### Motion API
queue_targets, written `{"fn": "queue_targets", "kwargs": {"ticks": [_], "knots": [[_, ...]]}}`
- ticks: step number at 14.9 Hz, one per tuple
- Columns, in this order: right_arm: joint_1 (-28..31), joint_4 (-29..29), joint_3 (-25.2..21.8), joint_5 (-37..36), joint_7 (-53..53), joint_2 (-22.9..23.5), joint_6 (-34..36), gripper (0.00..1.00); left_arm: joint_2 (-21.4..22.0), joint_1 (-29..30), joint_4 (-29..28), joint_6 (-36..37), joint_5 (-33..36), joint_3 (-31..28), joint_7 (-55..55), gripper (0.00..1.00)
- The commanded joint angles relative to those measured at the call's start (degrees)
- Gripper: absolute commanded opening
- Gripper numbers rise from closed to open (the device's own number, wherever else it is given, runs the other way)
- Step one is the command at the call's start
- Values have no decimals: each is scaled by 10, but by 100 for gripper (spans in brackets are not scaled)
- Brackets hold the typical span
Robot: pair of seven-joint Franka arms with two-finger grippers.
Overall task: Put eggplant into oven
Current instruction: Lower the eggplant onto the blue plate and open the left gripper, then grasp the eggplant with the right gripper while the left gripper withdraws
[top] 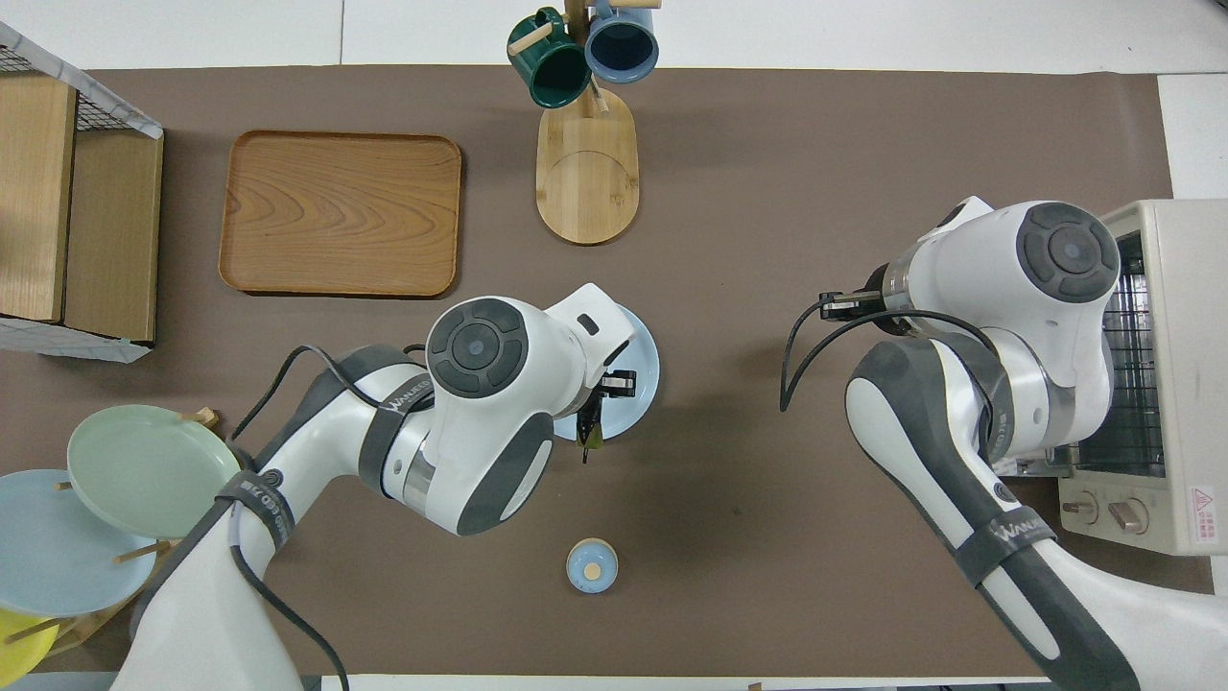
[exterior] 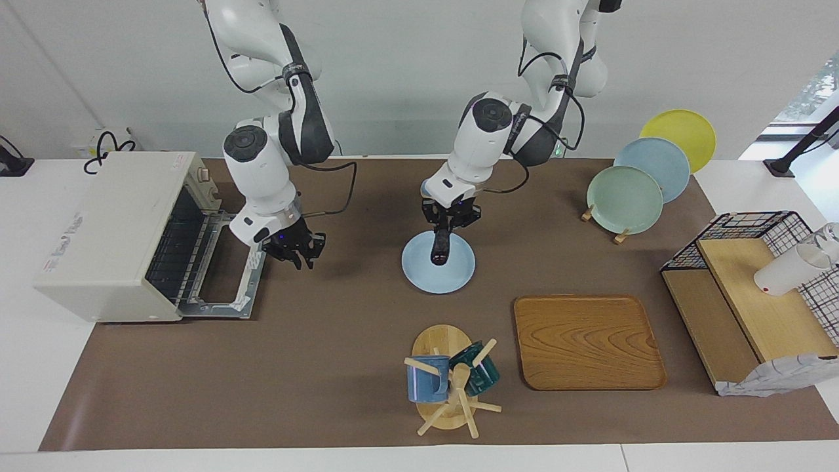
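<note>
The dark purple eggplant (exterior: 440,248) is held roughly level over the light blue plate (exterior: 462,278) in the middle of the table, with my left gripper (exterior: 448,229) shut on its middle. In the overhead view only the eggplant's tip (top: 587,430) shows beside the plate (top: 643,350); the left wrist hides the rest. The cream-white oven (exterior: 105,229) stands at the right arm's end of the table, its door (exterior: 226,298) folded down flat and its wire rack (exterior: 187,252) showing. My right gripper (exterior: 298,257) hovers beside the open door, fingertips slightly apart and holding nothing.
A wooden tray (exterior: 586,341) and a mug tree (exterior: 449,383) with two mugs lie farther from the robots than the plate. A rack of three plates (exterior: 626,200) and a wire basket (exterior: 754,226) with wooden boards stand at the left arm's end. A small blue round piece (top: 592,564) lies nearer to the robots.
</note>
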State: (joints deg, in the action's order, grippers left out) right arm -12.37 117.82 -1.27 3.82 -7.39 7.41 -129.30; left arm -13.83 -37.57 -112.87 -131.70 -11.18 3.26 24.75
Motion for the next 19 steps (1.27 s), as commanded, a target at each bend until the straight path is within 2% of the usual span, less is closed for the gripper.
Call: {"fn": "queue_targets", "kwargs": {"ticks": [1, 2, 3, 4, 7, 10, 11, 12, 14, 15, 16, 17, 19], "knots": [[1, -10, 0, 5, -3, 2, 11, 20, -8, -8, -3, -14, -12, -12, -8, 0], [0, -28, 0, 5, -3, 3, 32, 20, -7, -5, -2, -8, -12, -12, -21, 44], [-4, -53, 0, 6, -5, 9, 63, 20, -1, 4, -2, 9, -13, -13, -46, 99], [-15, -75, -1, 6, -6, 21, 79, 20, 14, 21, 5, 45, -12, -14, -64, 100], [-36, -81, -1, 6, -20, 22, 82, 20, 48, 90, 46, 143, -12, -16, -101, 100], [-113, -113, 0, 6, -126, 30, 81, 21, 68, 173, 74, 188, -10, -17, -130, 100], [-145, -138, -1, 6, -164, 47, 82, 21, 70, 198, 76, 193, -8, -18, -145, 100], [-175, -179, -1, 5, -199, 73, 87, 21, 75, 222, 76, 196, -8, -18, -163, 100], [-278, -355, -1, -28, -318, 217, 134, 24, 79, 275, 76, 194, 25, -18, -179, 100], [-294, -383, 0, -49, -357, 246, 126, 30, 80, 287, 77, 194, 40, -18, -182, 100], [-296, -383, 0, -51, -365, 253, 94, 42, 84, 297, 78, 195, 49, -18, -185, 100], [-308, -373, 2, -53, -364, 252, 66, 43, 86, 310, 80, 196, 56, -18, -189, 100], [-323, -311, 3, -66, -349, 241, 31, 47, 93, 326, 80, 203, 58, -18, -204, 100]]}}
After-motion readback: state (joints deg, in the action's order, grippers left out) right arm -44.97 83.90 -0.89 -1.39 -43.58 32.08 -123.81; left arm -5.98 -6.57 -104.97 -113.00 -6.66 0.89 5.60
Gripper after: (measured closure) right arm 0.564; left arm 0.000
